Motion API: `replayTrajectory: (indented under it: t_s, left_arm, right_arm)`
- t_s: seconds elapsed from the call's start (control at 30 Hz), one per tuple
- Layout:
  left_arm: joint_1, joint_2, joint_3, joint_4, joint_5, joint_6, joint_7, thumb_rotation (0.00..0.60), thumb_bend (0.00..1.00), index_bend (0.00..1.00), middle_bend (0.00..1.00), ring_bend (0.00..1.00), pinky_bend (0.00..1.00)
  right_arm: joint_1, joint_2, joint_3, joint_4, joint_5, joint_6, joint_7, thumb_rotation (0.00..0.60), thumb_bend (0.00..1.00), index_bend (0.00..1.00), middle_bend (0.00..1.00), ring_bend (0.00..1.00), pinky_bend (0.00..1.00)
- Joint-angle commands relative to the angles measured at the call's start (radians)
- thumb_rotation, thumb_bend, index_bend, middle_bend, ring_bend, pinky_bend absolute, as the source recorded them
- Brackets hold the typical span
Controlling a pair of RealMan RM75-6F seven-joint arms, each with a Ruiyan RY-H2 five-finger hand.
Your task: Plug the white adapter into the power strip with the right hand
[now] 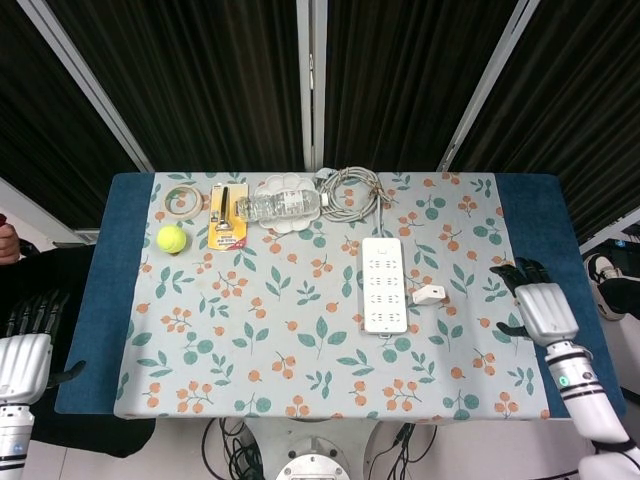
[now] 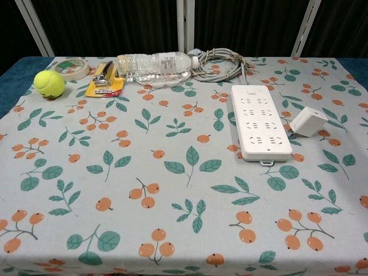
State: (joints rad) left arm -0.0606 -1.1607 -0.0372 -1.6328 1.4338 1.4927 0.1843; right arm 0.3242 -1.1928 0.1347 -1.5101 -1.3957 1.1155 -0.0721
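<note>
Dark pleated curtains split by pale metal frame bars close off the room behind a table [image 1: 110, 300] with a blue top, most of it covered by a pale cloth [image 1: 300, 340] printed with green leaves and orange berries. Blue margins show at the left and right ends.

Near the middle right of the cloth lies the power strip [image 1: 385, 284], long and white, running front to back, its coiled grey cable [image 1: 350, 190] bunched at the far edge. The white adapter [image 1: 429, 295] sits on the cloth just beside the strip's right side, not plugged in; from the chest view [image 2: 309, 121] it looks tilted, though which face is down is hard to tell.

Along the far edge, left of the cable, are a clear bottle [image 1: 278, 206] lying on a white dish, a yellow packaged item [image 1: 226, 217], a tape roll [image 1: 181, 200] and a tennis ball [image 1: 171, 238].

The right hand [image 1: 537, 308] hovers over the cloth's right margin, fingers spread and holding nothing, well apart from the adapter. The left hand [image 1: 25, 350] hangs off the table's left edge, fingers apart, empty.
</note>
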Motion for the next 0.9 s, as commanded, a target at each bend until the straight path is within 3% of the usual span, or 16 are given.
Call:
replayTrajectory:
  t_s: [0.03, 0.2, 0.57, 0.9]
  left_arm:
    - [-0.001, 0.0, 0.0, -0.002, -0.001, -0.002, 0.001, 0.6, 0.1, 0.01, 0.0, 0.0, 0.0]
    - [-0.001, 0.001, -0.001, -0.004, -0.004, -0.006, 0.002, 0.6, 0.1, 0.01, 0.0, 0.0, 0.0]
    - [0.003, 0.005, 0.0, -0.013, -0.011, -0.007, 0.011, 0.6, 0.1, 0.01, 0.0, 0.0, 0.0]
    - [0.003, 0.009, -0.001, -0.022, -0.01, -0.006, 0.019, 0.6, 0.1, 0.01, 0.0, 0.0, 0.0]
  right_arm:
    - [0.094, -0.077, 0.014, 0.092, 0.023, -0.121, 0.043, 0.6, 0.03, 0.18, 0.2, 0.06, 0.09]
    - [0.158, -0.155, 0.005, 0.201, 0.007, -0.203, 0.144, 0.6, 0.07, 0.25, 0.26, 0.08, 0.11]
    - [0.212, -0.256, -0.025, 0.369, -0.063, -0.24, 0.473, 0.6, 0.15, 0.36, 0.33, 0.13, 0.14]
    - [0.243, -0.326, -0.051, 0.478, -0.102, -0.229, 0.604, 0.6, 0.2, 0.41, 0.38, 0.16, 0.16]
